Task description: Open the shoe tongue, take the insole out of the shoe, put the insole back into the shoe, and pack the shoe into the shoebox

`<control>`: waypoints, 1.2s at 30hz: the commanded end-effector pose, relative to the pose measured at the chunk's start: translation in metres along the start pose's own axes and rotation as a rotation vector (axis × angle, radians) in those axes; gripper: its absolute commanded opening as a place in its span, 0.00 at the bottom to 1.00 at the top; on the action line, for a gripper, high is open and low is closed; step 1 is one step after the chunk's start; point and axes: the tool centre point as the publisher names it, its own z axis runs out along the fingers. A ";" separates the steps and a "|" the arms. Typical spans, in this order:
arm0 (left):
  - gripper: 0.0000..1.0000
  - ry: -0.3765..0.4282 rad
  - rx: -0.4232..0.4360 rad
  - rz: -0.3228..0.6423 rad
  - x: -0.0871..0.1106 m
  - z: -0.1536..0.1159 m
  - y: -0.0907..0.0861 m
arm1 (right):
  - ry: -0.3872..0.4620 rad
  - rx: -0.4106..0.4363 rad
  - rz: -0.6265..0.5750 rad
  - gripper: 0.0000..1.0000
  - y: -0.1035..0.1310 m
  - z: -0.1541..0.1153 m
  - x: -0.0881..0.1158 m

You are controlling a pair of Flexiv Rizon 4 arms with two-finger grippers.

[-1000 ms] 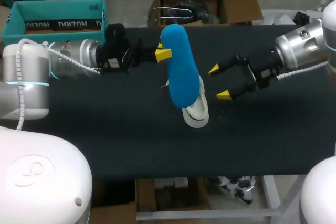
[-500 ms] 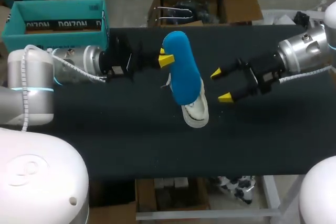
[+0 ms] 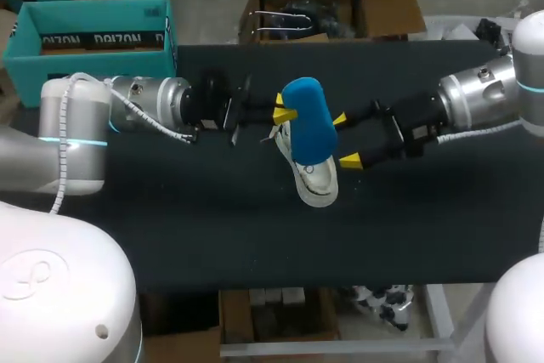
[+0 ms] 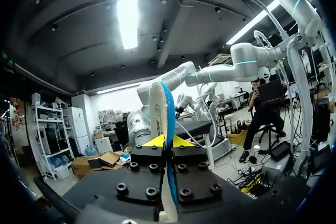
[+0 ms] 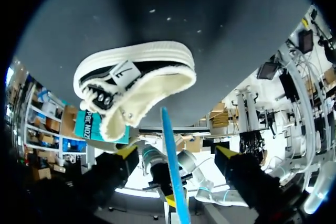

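My left gripper point(image 3: 284, 113) is shut on the blue insole point(image 3: 308, 121) and holds it in the air over the shoe's heel end. In the left wrist view the insole point(image 4: 161, 109) stands edge-on between the yellow tips of the left gripper point(image 4: 166, 141). The white and black shoe point(image 3: 313, 178) lies on the black table, opening up. My right gripper point(image 3: 344, 139) is open just right of the insole. In the right wrist view the thin insole edge point(image 5: 171, 150) runs midway between its spread fingers, touching neither, with the shoe point(image 5: 131, 83) ahead. The teal shoebox point(image 3: 93, 30) sits at the back left.
The black table top point(image 3: 187, 210) stretches bare in front of and to both sides of the shoe. The table's front edge runs near the lower part of the head view.
My left arm has carried the insole right and down towards the shoe, tipping it so that it looks shorter. My right gripper has slid left until its open fingers flank the insole.
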 end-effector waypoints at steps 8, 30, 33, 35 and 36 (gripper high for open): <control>0.00 0.051 -0.025 0.023 -0.006 0.005 0.009 | 0.009 0.060 -0.027 0.53 0.016 0.014 0.015; 0.00 0.067 -0.037 0.017 -0.007 0.002 0.024 | 0.034 0.100 -0.098 0.04 0.009 0.015 0.020; 0.00 0.064 -0.033 0.016 -0.007 0.002 0.026 | 0.025 0.109 -0.103 0.00 0.010 0.016 0.021; 0.00 0.063 -0.031 0.015 -0.008 0.002 0.026 | 0.026 0.115 -0.108 0.00 0.010 0.016 0.021; 0.00 0.062 -0.031 0.013 -0.008 0.002 0.027 | 0.026 0.121 -0.115 0.00 0.011 0.016 0.020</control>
